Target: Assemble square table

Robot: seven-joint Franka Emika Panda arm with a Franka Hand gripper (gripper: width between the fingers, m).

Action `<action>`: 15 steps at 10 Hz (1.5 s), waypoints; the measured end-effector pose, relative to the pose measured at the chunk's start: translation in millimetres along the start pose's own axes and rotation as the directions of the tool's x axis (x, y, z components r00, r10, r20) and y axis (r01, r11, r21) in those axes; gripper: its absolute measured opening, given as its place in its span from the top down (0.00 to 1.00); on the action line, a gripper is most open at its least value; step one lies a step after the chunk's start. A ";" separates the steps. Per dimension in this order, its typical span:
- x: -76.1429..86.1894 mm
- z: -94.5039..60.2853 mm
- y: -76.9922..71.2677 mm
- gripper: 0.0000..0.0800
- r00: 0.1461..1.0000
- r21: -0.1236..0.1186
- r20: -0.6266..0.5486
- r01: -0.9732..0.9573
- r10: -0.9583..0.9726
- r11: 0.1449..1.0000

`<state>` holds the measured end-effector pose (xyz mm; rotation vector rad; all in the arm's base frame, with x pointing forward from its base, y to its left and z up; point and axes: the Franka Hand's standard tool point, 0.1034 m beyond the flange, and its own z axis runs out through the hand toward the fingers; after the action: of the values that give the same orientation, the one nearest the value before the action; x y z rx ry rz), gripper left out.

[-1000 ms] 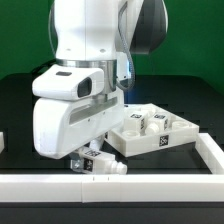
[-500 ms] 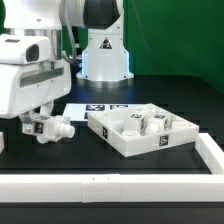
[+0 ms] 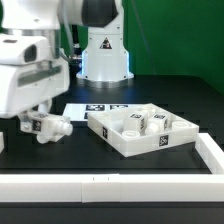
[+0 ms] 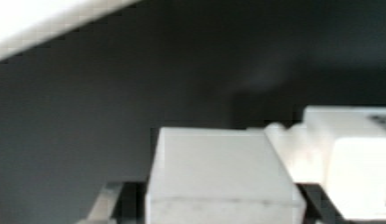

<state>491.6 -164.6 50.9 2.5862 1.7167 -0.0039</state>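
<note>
My gripper point(image 3: 38, 127) hangs low over the black table at the exterior view's left, shut on a short white table leg point(image 3: 52, 126) that lies sideways and carries black-and-white tags. In the wrist view the same leg point(image 4: 216, 165) fills the gap between the dark fingers point(image 4: 121, 200). The white square tabletop point(image 3: 150, 147) lies apart from it toward the exterior view's right, rim up, with more tagged legs point(image 3: 139, 122) resting inside it.
The marker board point(image 3: 98, 108) lies flat behind the tabletop. Low white border bars run along the front point(image 3: 110, 184) and the exterior view's right point(image 3: 211, 150). The arm's base point(image 3: 104, 55) stands at the back.
A second ago the arm stood in front of the tabletop; it has since swung to the exterior view's left with the leg still held. The arm is moving now.
</note>
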 end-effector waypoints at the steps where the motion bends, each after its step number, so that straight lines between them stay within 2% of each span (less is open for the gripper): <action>1: -22.4 -4.0 -23.4 0.64 1.000 0.019 0.011 -0.030 0.030 0.999; 2: -40.2 -4.0 -38.3 0.64 0.998 0.029 0.018 -0.063 0.063 0.998; 3: -44.6 -1.0 -40.7 0.64 0.997 0.028 0.020 -0.073 0.072 0.997; 6: -41.7 -0.5 -40.3 0.64 0.998 0.030 0.020 -0.066 0.065 0.997; 7: -46.4 0.6 -43.6 0.64 0.995 0.023 0.015 -0.097 0.097 0.995; 8: -61.7 6.8 -59.9 0.64 0.986 0.026 0.011 -0.169 0.169 0.985; 9: -75.7 13.8 -74.1 0.64 0.976 0.050 0.017 -0.218 0.217 0.975; 11: -93.5 31.0 -88.5 0.64 0.965 0.089 0.026 -0.261 0.260 0.961; 13: -90.6 42.2 -95.7 0.64 0.967 0.113 0.031 -0.254 0.252 0.961; 15: -90.6 43.4 -96.5 0.64 0.967 0.116 0.031 -0.254 0.252 0.960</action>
<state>368.3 -212.1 6.8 2.8647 1.4079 -0.1234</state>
